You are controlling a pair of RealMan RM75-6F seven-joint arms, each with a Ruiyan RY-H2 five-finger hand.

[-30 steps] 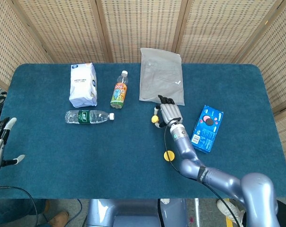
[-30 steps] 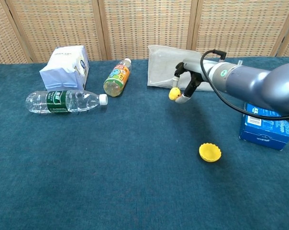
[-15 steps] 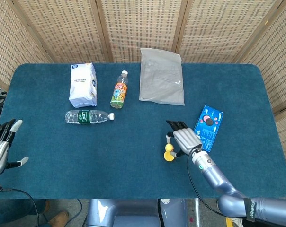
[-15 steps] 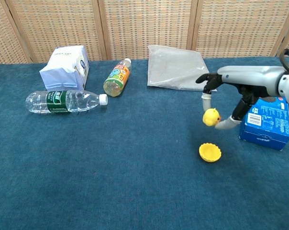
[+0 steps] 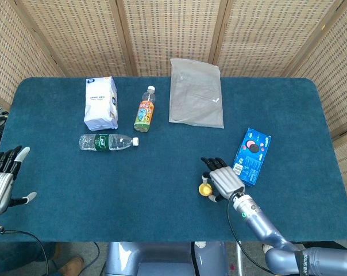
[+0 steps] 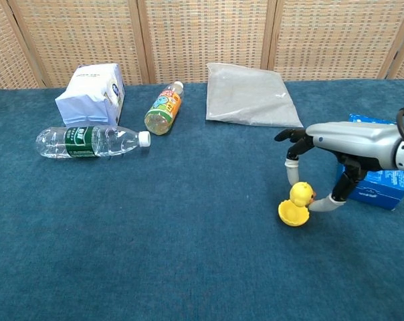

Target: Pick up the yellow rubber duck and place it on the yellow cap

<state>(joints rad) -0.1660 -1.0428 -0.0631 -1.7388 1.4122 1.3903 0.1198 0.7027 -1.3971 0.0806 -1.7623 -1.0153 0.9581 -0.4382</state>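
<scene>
The yellow rubber duck (image 6: 300, 195) is held just above the yellow cap (image 6: 290, 215) at the near right of the blue table. My right hand (image 6: 326, 139) reaches over it from the right and pinches the duck between a finger and the thumb, the other fingers spread. In the head view the duck (image 5: 205, 188) shows just left of the right hand (image 5: 223, 181), and the cap's rim shows around it. My left hand (image 5: 1, 178) hovers off the table's left edge, fingers apart, holding nothing.
A blue cookie box (image 6: 376, 180) lies just right of the right hand. Further back lie a grey bag (image 5: 196, 100), an orange juice bottle (image 5: 144, 109), a white tissue pack (image 5: 101, 103) and a water bottle (image 5: 107, 141) on its side.
My right hand carried the duck from beside the grey bag toward the near edge and brought it just above the yellow cap. The left hand barely moved.
</scene>
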